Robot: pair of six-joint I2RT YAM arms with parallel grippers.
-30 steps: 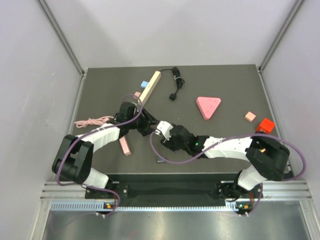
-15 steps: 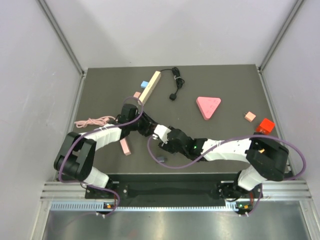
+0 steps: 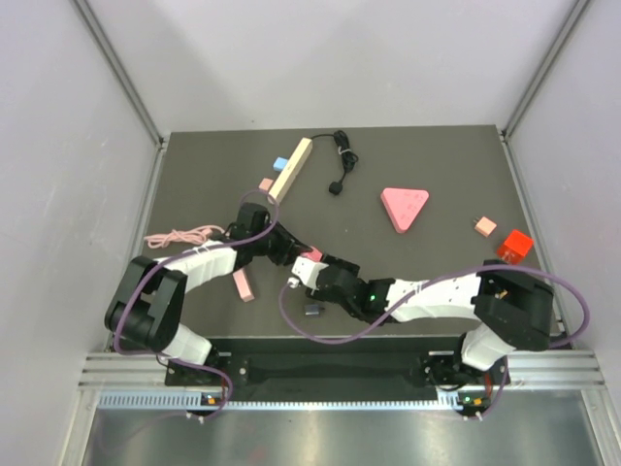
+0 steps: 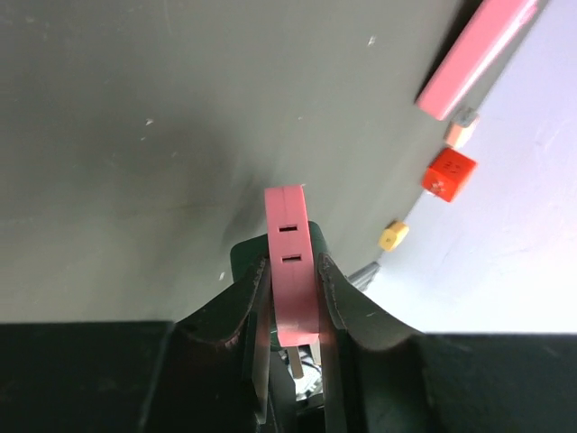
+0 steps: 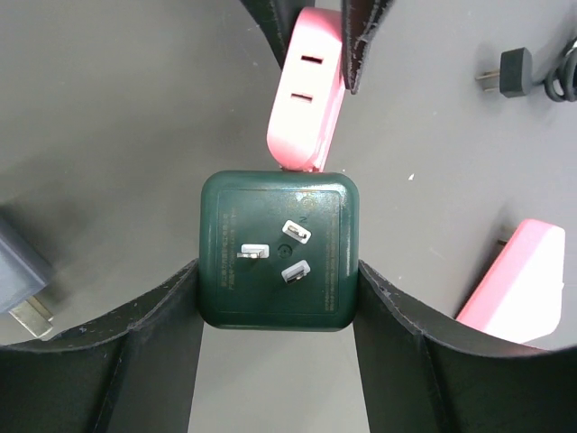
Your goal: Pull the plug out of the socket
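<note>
The socket (image 5: 275, 248) is a dark green cube with three metal prongs facing the right wrist camera. My right gripper (image 5: 277, 271) is shut on its two sides. A pink plug (image 5: 306, 90) with two slots sticks out of the cube's far face. My left gripper (image 4: 293, 262) is shut on that pink plug (image 4: 293, 271), and the green socket (image 4: 245, 257) shows just beyond its fingers. From above, both grippers meet at the pink plug (image 3: 310, 256) near the table's middle front, the left gripper (image 3: 291, 250) behind it and the right gripper (image 3: 315, 277) in front.
A grey adapter (image 3: 311, 309) lies just in front of the grippers. A pink bar (image 3: 243, 284) and pink rope (image 3: 179, 235) are to the left. A wooden bar (image 3: 291, 168), black cable (image 3: 340, 165), pink triangle (image 3: 404, 207) and red cube (image 3: 514, 243) lie farther off.
My left gripper has shut on the pink plug. The right arm has kept the green socket about where it was, and the left gripper has hardly moved.
</note>
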